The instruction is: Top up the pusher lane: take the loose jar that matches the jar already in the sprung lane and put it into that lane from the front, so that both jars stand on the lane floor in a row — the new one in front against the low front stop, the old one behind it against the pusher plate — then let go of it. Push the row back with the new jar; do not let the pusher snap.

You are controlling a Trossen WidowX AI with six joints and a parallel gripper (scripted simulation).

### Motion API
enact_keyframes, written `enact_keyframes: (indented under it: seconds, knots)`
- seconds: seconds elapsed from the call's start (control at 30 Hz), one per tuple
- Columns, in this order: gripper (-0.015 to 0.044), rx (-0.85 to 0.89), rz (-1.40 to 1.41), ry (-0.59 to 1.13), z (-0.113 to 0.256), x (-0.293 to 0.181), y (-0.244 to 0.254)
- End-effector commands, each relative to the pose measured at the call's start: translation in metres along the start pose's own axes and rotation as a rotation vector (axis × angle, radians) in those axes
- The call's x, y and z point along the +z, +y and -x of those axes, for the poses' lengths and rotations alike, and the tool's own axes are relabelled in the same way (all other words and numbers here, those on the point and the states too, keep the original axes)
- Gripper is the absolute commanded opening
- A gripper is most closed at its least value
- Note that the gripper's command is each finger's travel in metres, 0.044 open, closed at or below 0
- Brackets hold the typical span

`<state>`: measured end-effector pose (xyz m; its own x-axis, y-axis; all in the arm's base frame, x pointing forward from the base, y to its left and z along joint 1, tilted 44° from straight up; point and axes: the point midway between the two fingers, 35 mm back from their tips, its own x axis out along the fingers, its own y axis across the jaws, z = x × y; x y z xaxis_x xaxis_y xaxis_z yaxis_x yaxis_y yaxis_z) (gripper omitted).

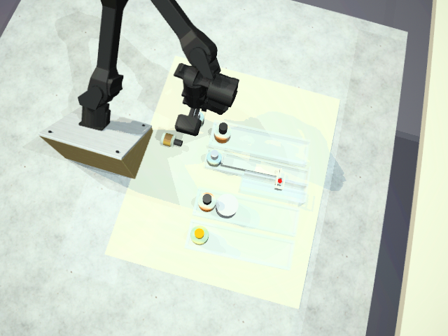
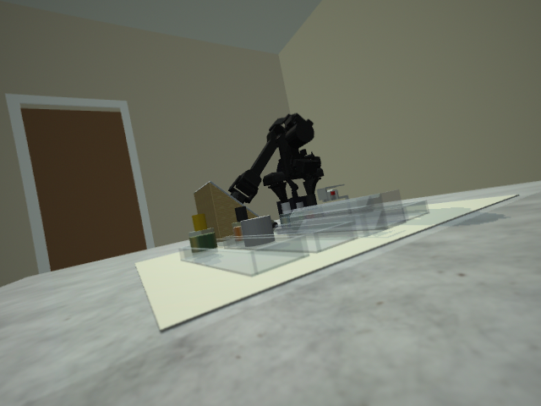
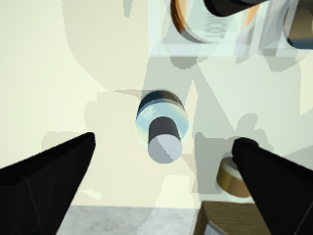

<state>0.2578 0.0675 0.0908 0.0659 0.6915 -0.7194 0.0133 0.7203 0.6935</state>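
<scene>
The loose jar point(image 3: 162, 119) point(image 1: 201, 118), light blue with a grey cap, stands upright on the mat, partly hidden by the gripper in the top view. My gripper point(image 3: 164, 142) point(image 2: 297, 202) is open, pointing down, a finger on either side of this jar's cap in the wrist view; nothing is held. The matching jar point(image 1: 214, 159) stands at the front end of the sprung lane point(image 1: 249, 178), by the low front stop. A thin dark rod runs back from behind it to the slide with a red knob point(image 1: 279, 180) point(image 2: 332, 193).
An orange jar with black cap point(image 1: 222, 134) point(image 3: 215, 22) stands in the neighbouring lane. A brown-banded jar point(image 1: 168, 139) point(image 3: 234, 177) lies on its side near the arm's base. Other lanes hold another orange jar point(image 1: 206, 202), a white cylinder point(image 1: 227, 205) and a yellow-capped jar point(image 1: 199, 234) point(image 2: 203, 240).
</scene>
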Motion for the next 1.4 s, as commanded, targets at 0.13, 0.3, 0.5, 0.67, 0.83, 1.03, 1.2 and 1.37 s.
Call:
enact_keyframes:
  seconds: [0.13,0.3,0.5,0.67,0.83,1.03,1.2,1.37]
  knots:
    - [0.0440,0.004,-0.007,0.001,-0.014,0.000,0.000]
    - [0.0440,0.004,-0.007,0.001,-0.022,0.000,0.000]
    - [0.0440,0.005,-0.007,0.001,-0.031,0.000,0.000]
    - [0.0440,0.006,-0.007,0.001,-0.037,-0.001,0.001]
    - [0.0309,0.006,-0.007,0.001,-0.037,-0.001,0.001]
    - [0.0171,0.006,-0.007,0.001,-0.037,-0.001,0.001]
    - [0.0137,0.006,-0.007,0.001,-0.037,-0.001,0.001]
    - [0.0006,0.002,-0.007,0.000,-0.025,0.003,0.001]
